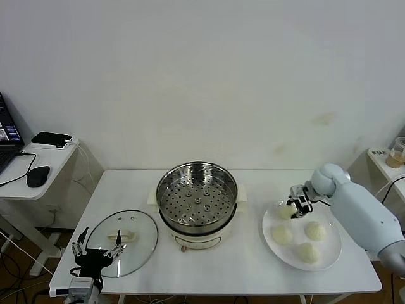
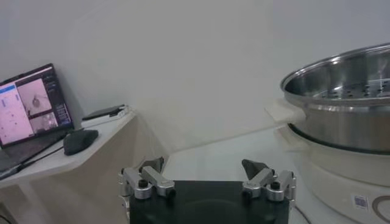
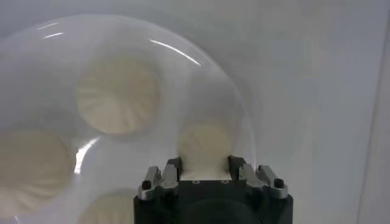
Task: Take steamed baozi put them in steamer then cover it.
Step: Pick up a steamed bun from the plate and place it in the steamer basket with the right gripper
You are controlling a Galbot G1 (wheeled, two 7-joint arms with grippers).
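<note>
The head view looks from above, forward and down, on the whole white table [image 1: 240, 266]. The left wrist view sits low near the table edge and faces the steamer [image 2: 341, 100] from the side. The right wrist view looks closely down on the plate [image 3: 201, 61]. Both wrist scenes also appear in the head view.

A plain off-white wall [image 1: 209, 76] is seen behind the work area, evenly lit, with a faint stain toward the right. A white table [image 1: 240, 266] is placed against it. To the left, a higher white side desk [image 1: 38, 166] is set, on which a laptop [image 1: 7, 136], a black mouse [image 1: 38, 175] and a flat black device [image 1: 52, 139] are found; cables are draped over its edge. At the far right, a white shelf [image 1: 386, 161] carrying a plastic cup [image 1: 398, 152] is noted. Brown flooring [image 1: 19, 253] is visible below the desk.
</note>
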